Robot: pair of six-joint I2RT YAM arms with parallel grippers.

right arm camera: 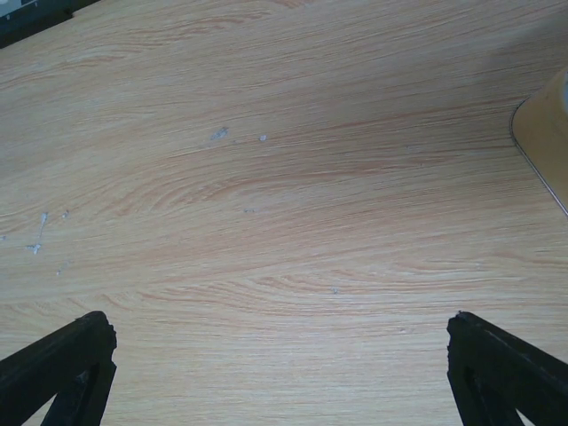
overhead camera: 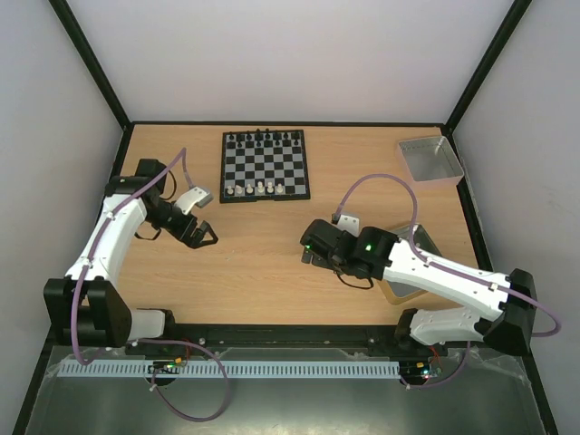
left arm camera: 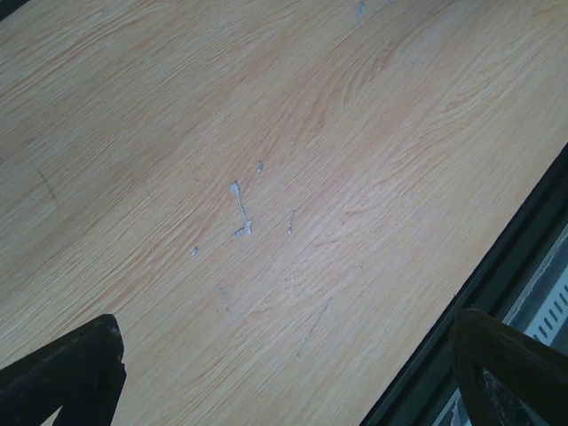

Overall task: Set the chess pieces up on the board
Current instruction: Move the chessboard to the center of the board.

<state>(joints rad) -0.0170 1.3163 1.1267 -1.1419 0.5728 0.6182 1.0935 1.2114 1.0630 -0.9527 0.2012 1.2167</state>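
While well short of the board (overhead camera: 264, 166), left tool (overhead camera: 207, 237) and right tool (overhead camera: 312, 255) both agape, empty.

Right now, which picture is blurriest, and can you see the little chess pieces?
Top external: evenly lit, soft shadows; the chess pieces on the board are tiny specks. Left wrist: the table looks slightly soft, the left fingers dark blurs. Right wrist: much the same, right fingers near-black.

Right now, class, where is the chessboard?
Top view: the board lies near the table's far edge, slightly left of centre, with the clear bin to its right.
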